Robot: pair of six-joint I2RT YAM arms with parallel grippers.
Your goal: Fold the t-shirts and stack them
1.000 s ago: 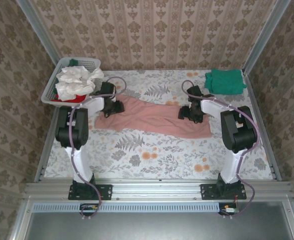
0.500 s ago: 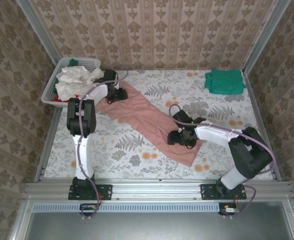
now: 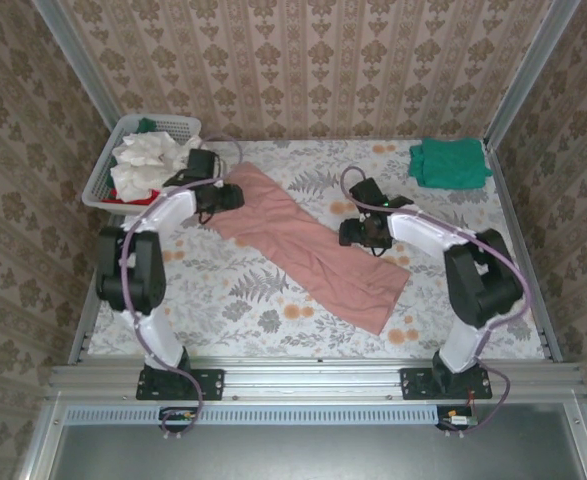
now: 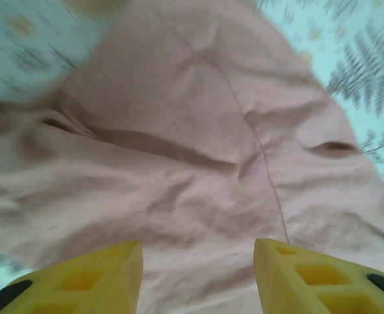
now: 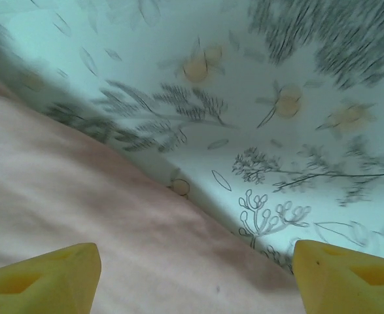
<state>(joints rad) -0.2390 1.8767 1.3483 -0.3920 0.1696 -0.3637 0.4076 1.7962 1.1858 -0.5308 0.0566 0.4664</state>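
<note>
A dusty-pink t-shirt [image 3: 303, 245], folded into a long strip, lies diagonally on the table from back left to front right. My left gripper [image 3: 225, 197] hovers over its back-left end, open; the left wrist view has the yellow fingertips [image 4: 113, 261] apart above wrinkled pink cloth [image 4: 198, 150], with nothing between them. My right gripper [image 3: 356, 232] stands open at the strip's right edge, its left finger over the pink cloth [image 5: 80, 209] and its right over the bare tablecloth. A folded teal-green t-shirt [image 3: 448, 162] rests at the back right corner.
A white slatted basket [image 3: 108, 165] at the back left holds crumpled white cloth [image 3: 151, 160] and something red [image 3: 138, 198]. The floral tablecloth [image 3: 233, 295] covers the table, walled by metal rails at the sides and patterned walls behind.
The pink strip's right end has swung toward the near edge, so it now lies diagonal. The right gripper went down with it, then came back to the strip's middle. The left gripper rose.
</note>
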